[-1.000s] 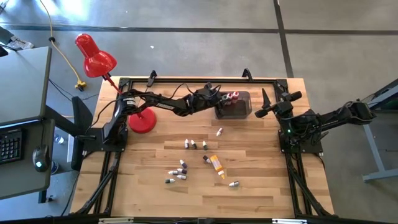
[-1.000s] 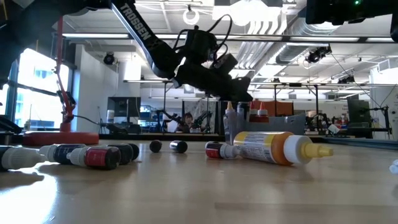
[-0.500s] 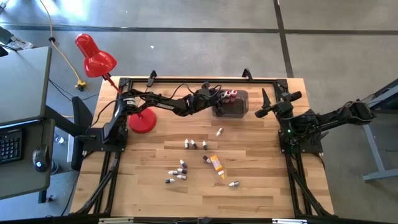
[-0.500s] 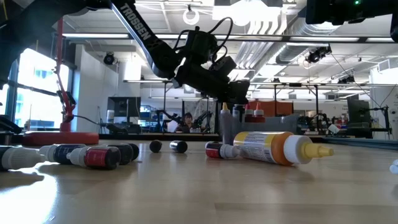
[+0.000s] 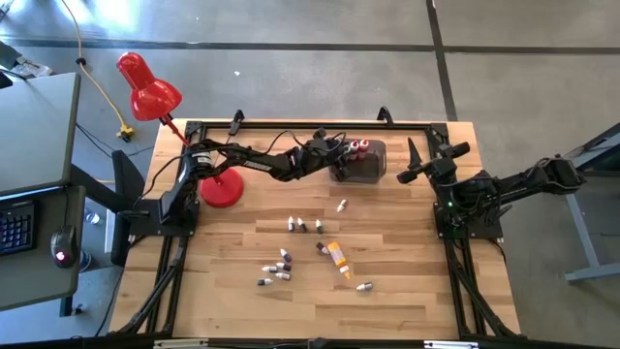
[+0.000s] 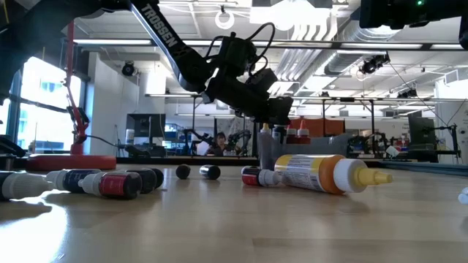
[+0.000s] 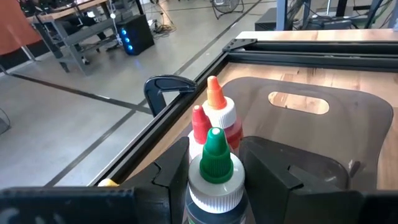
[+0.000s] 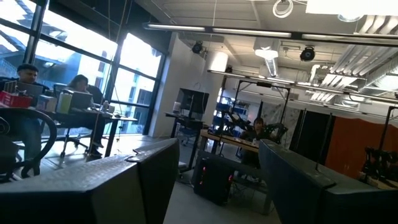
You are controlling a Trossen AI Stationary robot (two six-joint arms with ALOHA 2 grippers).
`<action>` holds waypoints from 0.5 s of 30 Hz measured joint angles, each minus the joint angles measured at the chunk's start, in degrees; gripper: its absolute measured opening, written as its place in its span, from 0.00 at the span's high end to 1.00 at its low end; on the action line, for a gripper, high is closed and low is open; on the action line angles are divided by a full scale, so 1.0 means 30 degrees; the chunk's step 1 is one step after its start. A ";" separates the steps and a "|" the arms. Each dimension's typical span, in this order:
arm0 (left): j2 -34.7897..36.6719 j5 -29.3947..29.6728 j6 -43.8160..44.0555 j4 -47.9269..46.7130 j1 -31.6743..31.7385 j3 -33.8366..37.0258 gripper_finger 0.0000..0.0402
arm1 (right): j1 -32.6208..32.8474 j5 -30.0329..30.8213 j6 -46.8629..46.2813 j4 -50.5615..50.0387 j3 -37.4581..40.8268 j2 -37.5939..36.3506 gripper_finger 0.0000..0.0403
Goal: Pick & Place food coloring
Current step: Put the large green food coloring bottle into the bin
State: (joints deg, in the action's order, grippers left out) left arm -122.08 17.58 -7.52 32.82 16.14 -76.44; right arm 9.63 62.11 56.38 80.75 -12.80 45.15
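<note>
My left gripper [image 5: 335, 155] [image 7: 214, 158] reaches over the near-left end of the grey tub [image 5: 363, 165] [image 7: 311, 143] and is shut on a green-capped bottle [image 7: 215, 163]. Just beyond it, a red-capped bottle [image 7: 199, 126] and an orange-capped bottle [image 7: 217, 107] stand upright in the tub's corner. A yellow bottle [image 5: 337, 257] [image 6: 322, 172] lies on its side mid-table. Several tiny dark-and-white bottles [image 5: 279, 268] [image 6: 110, 183] lie scattered around it. My right gripper [image 5: 418, 167] [image 8: 214, 180] waits open by the table's right edge. My left gripper pinches the green-capped bottle between its two fingers [image 7: 171, 168], on the body just under the white collar [image 7: 214, 190]. The bottle stands upright in the hold, with its cap pointing up. Its lower body and base are out of the picture.
A red desk lamp's base [image 5: 221, 189] stands at the table's far left, behind my left arm. The black frame rail [image 5: 310, 124] runs along the far edge past the tub. Bare wood lies near the front edge and on the right half.
My left gripper has shifted a little toward the table's left while still shut on the green-capped bottle. The grey tub with its bottles has slid a short way the same direction.
</note>
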 joint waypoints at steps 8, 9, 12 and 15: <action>0.0007 0.0110 0.0442 0.0257 0.0000 0.0015 0.68 | 0.0000 0.0007 -0.0749 -0.0576 0.0000 -0.0002 0.47; 0.0019 0.0128 0.0583 0.0253 0.0000 0.0015 0.68 | 0.0000 0.0010 -0.0759 -0.0670 0.0000 0.0000 0.47; 0.0022 0.0109 0.0601 -0.0015 0.0000 0.0015 0.68 | 0.0000 0.0022 -0.0707 -0.0852 0.0000 0.0000 0.47; 0.0022 0.0103 0.0605 0.0007 -0.0007 0.0015 0.68 | 0.0000 0.0022 -0.0690 -0.0852 0.0000 0.0000 0.47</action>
State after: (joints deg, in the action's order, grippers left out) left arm -122.02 17.89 -5.70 32.84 16.12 -76.40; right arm 9.63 62.17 54.31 78.19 -12.80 45.15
